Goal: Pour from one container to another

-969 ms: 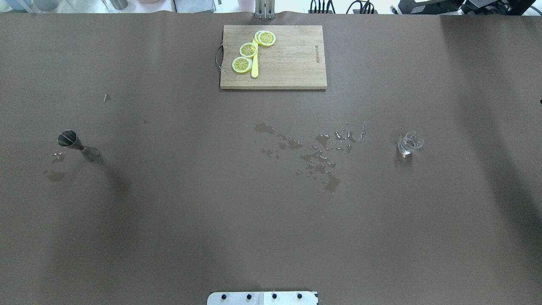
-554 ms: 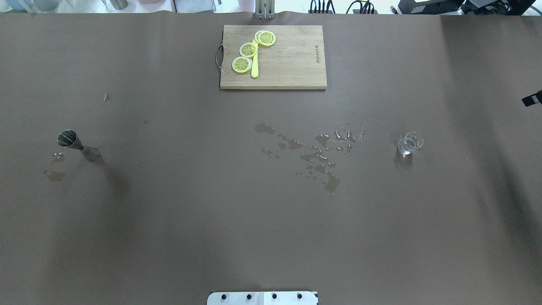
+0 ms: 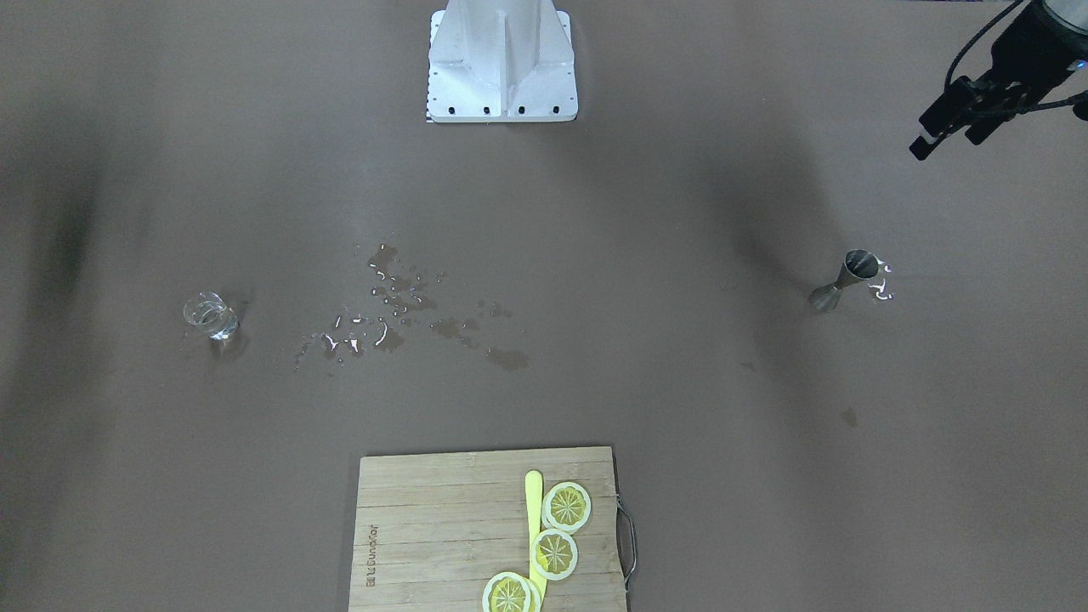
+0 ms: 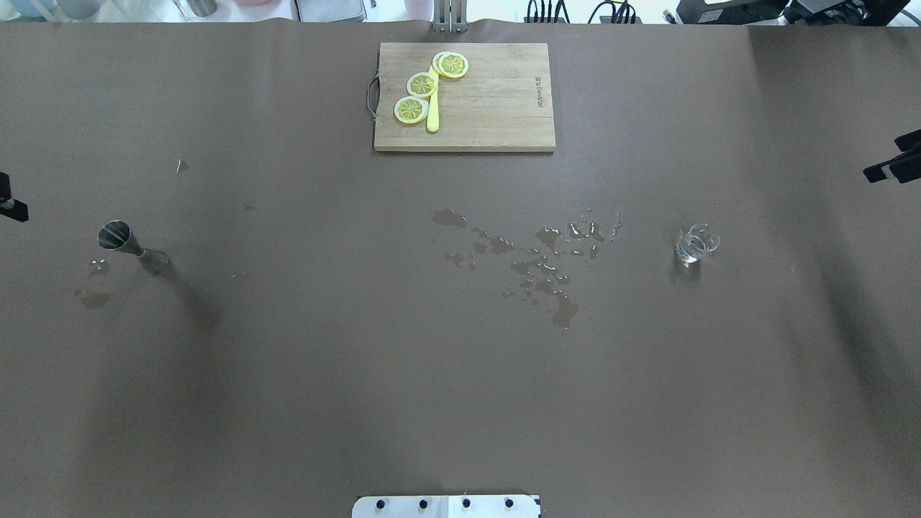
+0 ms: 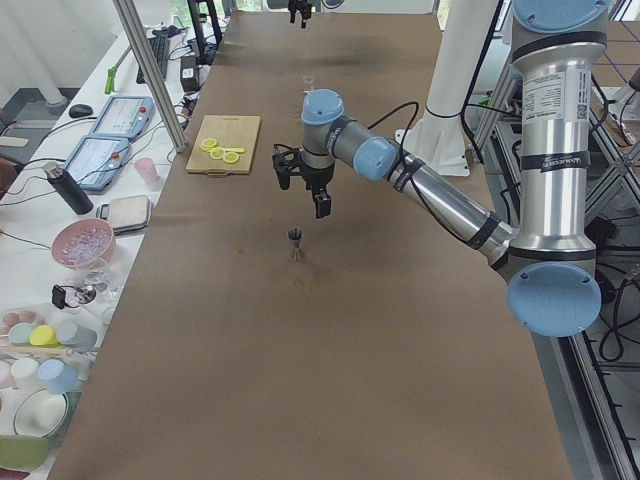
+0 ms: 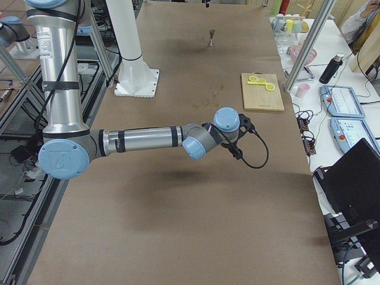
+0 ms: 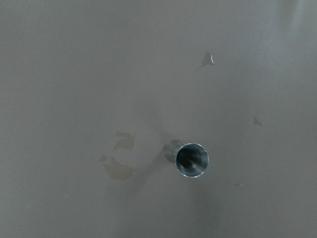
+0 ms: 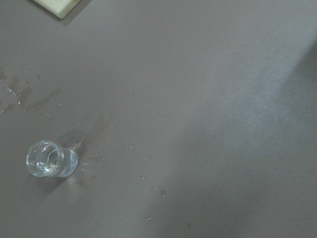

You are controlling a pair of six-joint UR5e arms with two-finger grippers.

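Note:
A steel jigger [image 4: 133,248] stands upright on the table's left side, its open cup seen from above in the left wrist view [image 7: 192,159]. A small clear glass [image 4: 694,243] with a little liquid stands on the right side, low left in the right wrist view [image 8: 49,158]. My left gripper [image 3: 945,144] hovers high and outboard of the jigger, fingers apart and empty. My right gripper [image 4: 885,160] pokes in at the right edge, well away from the glass, also open and empty.
A wooden cutting board [image 4: 496,97] with lemon slices [image 4: 422,85] and a yellow knife lies at the far middle. Spilled water [image 4: 540,266] spreads over the centre, and small wet patches [image 4: 93,296] lie beside the jigger. The robot base [image 3: 501,59] sits at the near edge.
The right gripper has come further in from the right edge of the overhead view. The left gripper has appeared at the left edge. Jigger and glass have not moved.

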